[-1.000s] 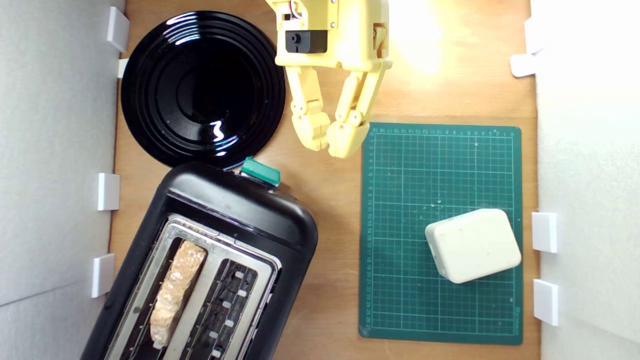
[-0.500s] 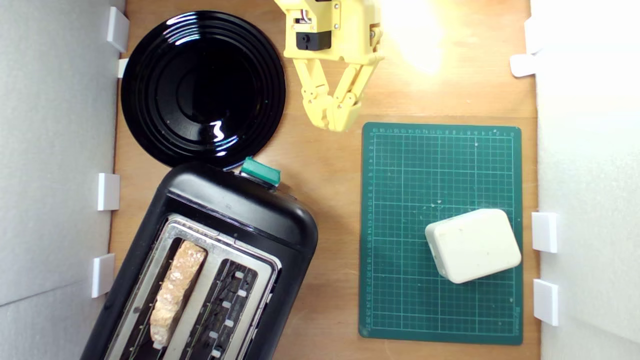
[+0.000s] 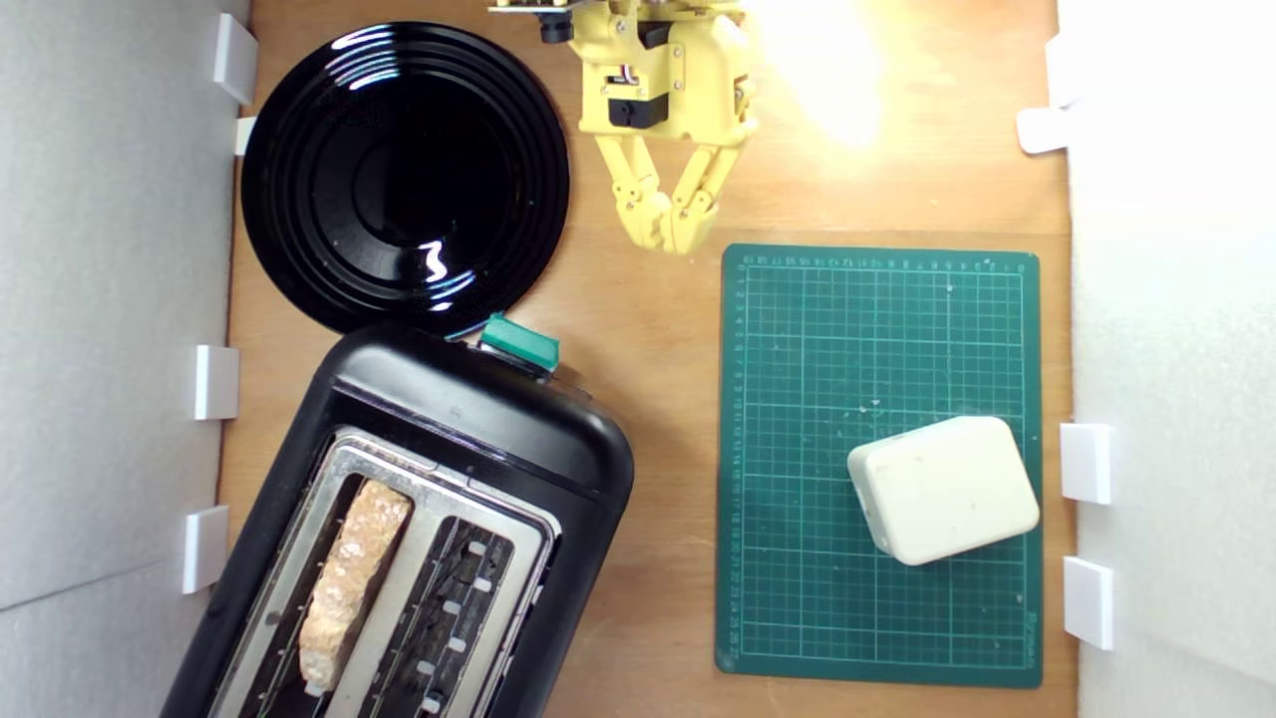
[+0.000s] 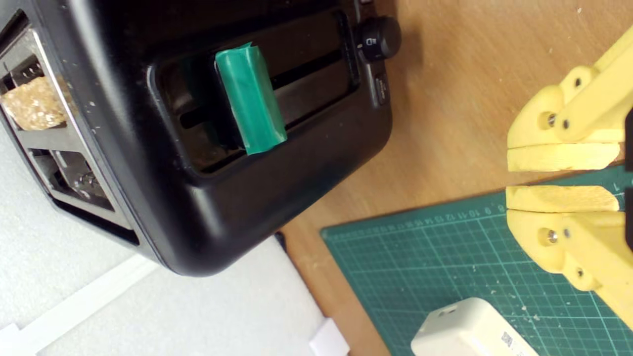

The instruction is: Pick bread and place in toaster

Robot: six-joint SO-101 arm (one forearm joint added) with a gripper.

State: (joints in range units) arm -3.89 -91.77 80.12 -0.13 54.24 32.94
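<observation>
Exterior view: I see the bread [image 3: 351, 578] standing in the toaster's [image 3: 469, 419] slot nearer frame left, lower left of frame. Gripper [image 3: 669, 237] top centre, clenched and empty, over bare worktop [image 3: 648, 399]. Wrist view: gripper [image 4: 556, 178] fingers nearly touching, nothing between; green lever [image 4: 249, 99] upper left.

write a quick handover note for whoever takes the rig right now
Tool: empty, fingers nearly together with only a slim gap in the wrist view, over bare wood between the plate and the mat.
Bread: standing in the toaster slot nearer the exterior view's left; the other slot is empty.
Lever: untouched, as far as the views show.
Done: bread is in the toaster.
Left: nothing for the placing itself; probably just park the arm.
</observation>
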